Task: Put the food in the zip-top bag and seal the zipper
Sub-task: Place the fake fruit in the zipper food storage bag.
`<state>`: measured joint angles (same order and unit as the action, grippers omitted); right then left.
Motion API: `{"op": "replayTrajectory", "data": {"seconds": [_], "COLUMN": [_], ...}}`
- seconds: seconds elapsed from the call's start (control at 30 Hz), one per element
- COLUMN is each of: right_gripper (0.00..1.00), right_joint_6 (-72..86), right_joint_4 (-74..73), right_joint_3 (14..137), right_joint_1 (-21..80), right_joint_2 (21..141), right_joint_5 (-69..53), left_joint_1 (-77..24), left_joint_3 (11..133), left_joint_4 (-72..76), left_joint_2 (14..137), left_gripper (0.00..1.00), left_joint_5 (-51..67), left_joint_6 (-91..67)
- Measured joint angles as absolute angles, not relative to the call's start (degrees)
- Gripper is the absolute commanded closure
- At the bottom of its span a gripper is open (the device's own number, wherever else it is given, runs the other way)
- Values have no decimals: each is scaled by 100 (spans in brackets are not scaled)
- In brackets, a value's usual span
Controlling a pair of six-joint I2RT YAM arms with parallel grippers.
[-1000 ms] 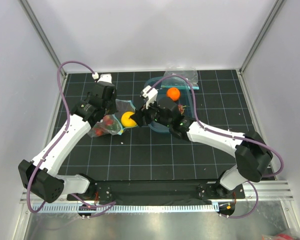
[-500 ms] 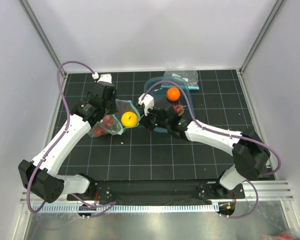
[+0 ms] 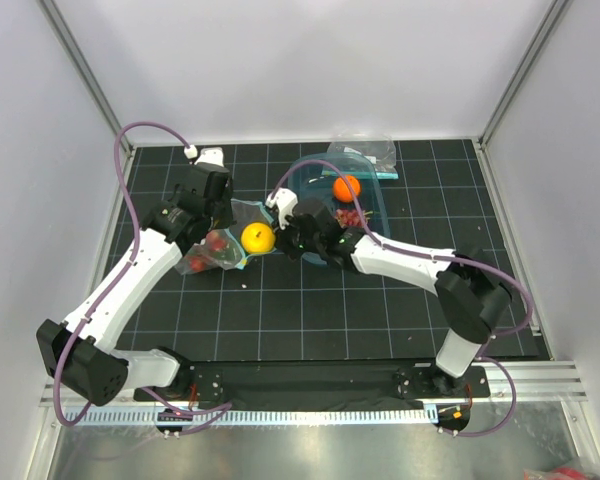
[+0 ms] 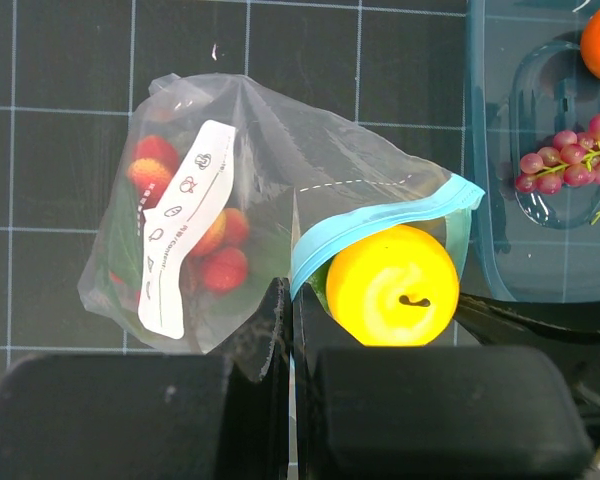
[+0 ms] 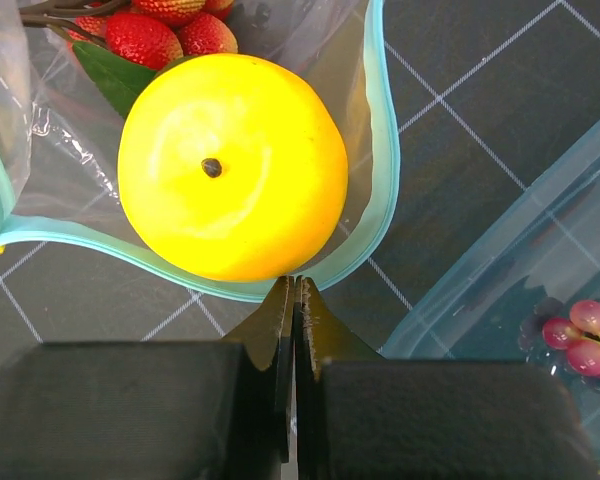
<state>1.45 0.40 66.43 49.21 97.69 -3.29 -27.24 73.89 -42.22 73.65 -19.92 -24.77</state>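
Fruit is sitting partly packed: the zip-top bag [image 3: 212, 252] is lying on the black gridded table [image 3: 310, 310] nearer its left edge than its right, about midway between the near and far edges, with its mouth facing the table's middle. Red lychees [image 4: 225, 268] are resting deep inside the bag beside its white label [image 4: 180, 230], and the round yellow fruit [image 3: 258, 238] is sitting right in the mouth, with the teal zipper [image 4: 380, 215] arching around it. The left gripper [image 4: 291, 300] is pinching the clear film at one end of the zipper, its fingers pressed together on the plastic. The right gripper [image 5: 293, 290] is meeting the opposite rim just beside the yellow fruit, its fingers pressed flat together on the teal strip. Toward the far edge, right of the bag, the teal tub [image 3: 380, 205] is holding the orange [image 3: 346, 187] and the purple grape bunch [image 4: 570, 160], both well apart from the bag.
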Motion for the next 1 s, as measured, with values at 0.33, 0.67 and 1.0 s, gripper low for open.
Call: {"op": "replayTrajectory", "data": {"seconds": [0.33,0.67,1.0], "right_gripper": [99,99,99], "right_joint_6": [405,672,744], "right_joint_4": [250,731,886], "right_joint_3": [6816,6980,7417], "right_joint_1": [4921,4921,4921], "right_joint_2": [10055,10195,10691], "right_joint_5": [-473,-775,-716], "left_joint_1": [-2724,-2724,-2724], "left_joint_3": [7389,7389,7389], "left_joint_4": [-4222,-4222,-4224], "left_joint_2": [7365,7365,7365], "left_gripper": [100,100,100], "left_joint_5": [-1992,-1988,-1984], "left_joint_6": [-2477,-2477,-2477]}}
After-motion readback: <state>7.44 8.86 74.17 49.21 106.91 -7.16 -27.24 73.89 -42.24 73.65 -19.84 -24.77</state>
